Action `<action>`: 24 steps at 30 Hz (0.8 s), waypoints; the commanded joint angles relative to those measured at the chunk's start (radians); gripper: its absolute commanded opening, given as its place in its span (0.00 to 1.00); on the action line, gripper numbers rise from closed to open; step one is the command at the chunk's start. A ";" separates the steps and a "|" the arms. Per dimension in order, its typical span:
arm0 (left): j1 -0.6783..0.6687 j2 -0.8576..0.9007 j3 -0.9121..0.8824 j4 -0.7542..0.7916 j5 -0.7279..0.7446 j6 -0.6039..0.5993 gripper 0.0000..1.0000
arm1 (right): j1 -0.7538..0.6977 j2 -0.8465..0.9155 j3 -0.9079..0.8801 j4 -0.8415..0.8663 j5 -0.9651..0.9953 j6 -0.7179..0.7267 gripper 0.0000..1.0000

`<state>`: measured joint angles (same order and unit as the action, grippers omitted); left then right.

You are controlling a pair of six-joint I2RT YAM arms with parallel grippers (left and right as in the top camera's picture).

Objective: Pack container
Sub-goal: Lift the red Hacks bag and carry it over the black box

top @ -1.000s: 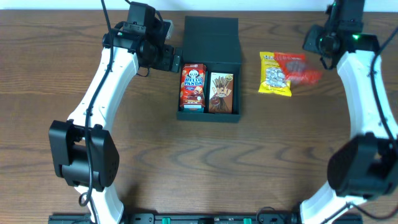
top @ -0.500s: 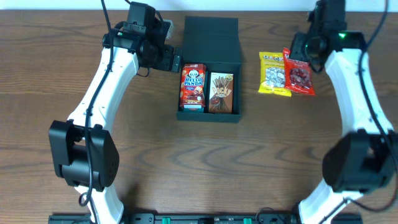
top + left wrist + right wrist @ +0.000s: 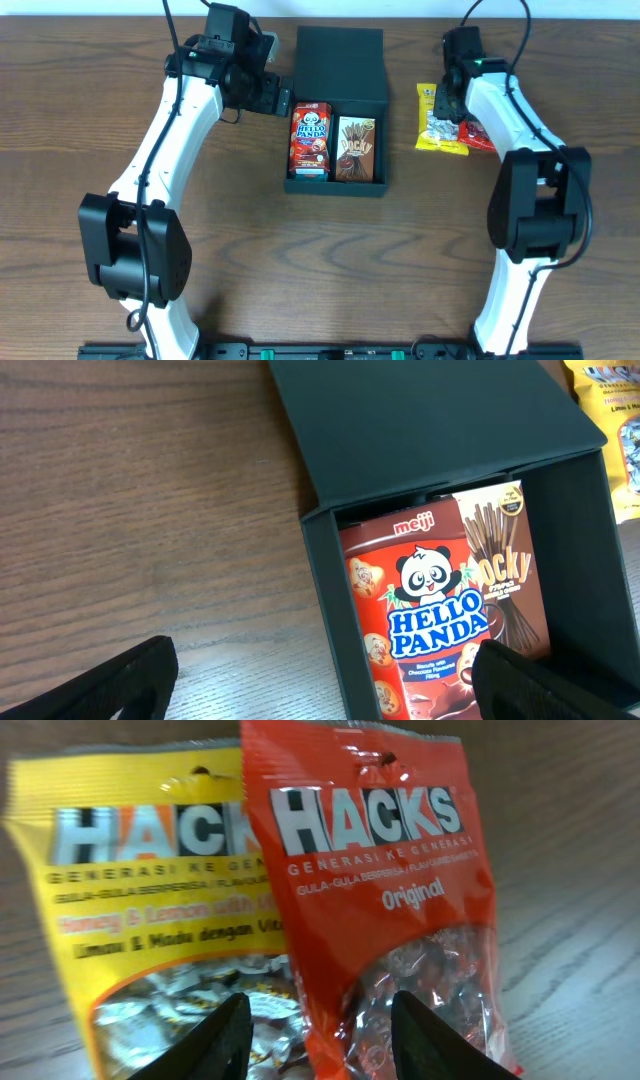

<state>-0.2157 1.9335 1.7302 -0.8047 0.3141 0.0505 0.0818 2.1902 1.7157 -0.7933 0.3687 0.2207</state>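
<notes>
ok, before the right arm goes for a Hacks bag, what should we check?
1. Container lid open: ok, flap folded back.
2. Room inside: cannot tell; Hello Panda box and Pocky box fill the floor side by side.
3. Right gripper open: ok, fingers apart over the red Hacks bag.
4. Bags separated: not ok, the red Hacks bag overlaps the yellow Hacks bag's edge.
5. Left gripper out of the drop path: cannot tell; it is open at the container's left wall.
</notes>
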 commanded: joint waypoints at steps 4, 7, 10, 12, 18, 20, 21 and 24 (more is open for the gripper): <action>0.008 -0.019 0.002 -0.002 -0.006 -0.007 0.95 | 0.008 0.021 0.005 -0.007 0.147 0.010 0.44; 0.008 -0.019 0.003 0.001 -0.006 -0.007 0.95 | 0.011 0.021 0.002 -0.008 0.130 0.010 0.45; 0.008 -0.019 0.002 0.002 -0.006 -0.007 0.95 | 0.011 0.021 -0.002 -0.010 0.114 0.010 0.46; 0.008 -0.019 0.003 0.002 -0.006 -0.007 0.95 | 0.008 0.024 -0.013 -0.010 0.114 0.010 0.48; 0.008 -0.019 0.002 0.002 -0.006 -0.007 0.95 | -0.018 0.046 -0.012 0.001 -0.007 0.056 0.48; 0.008 -0.019 0.002 0.002 -0.006 -0.007 0.95 | -0.033 0.039 -0.007 0.001 -0.033 0.055 0.46; 0.008 -0.019 0.002 0.002 -0.006 -0.006 0.95 | -0.038 0.039 -0.006 0.000 -0.033 0.051 0.48; 0.008 -0.019 0.002 0.004 -0.006 -0.007 0.95 | -0.046 0.042 -0.009 -0.018 -0.032 0.019 0.50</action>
<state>-0.2157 1.9335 1.7302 -0.8032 0.3138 0.0486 0.0441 2.2253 1.7081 -0.8036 0.3573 0.2516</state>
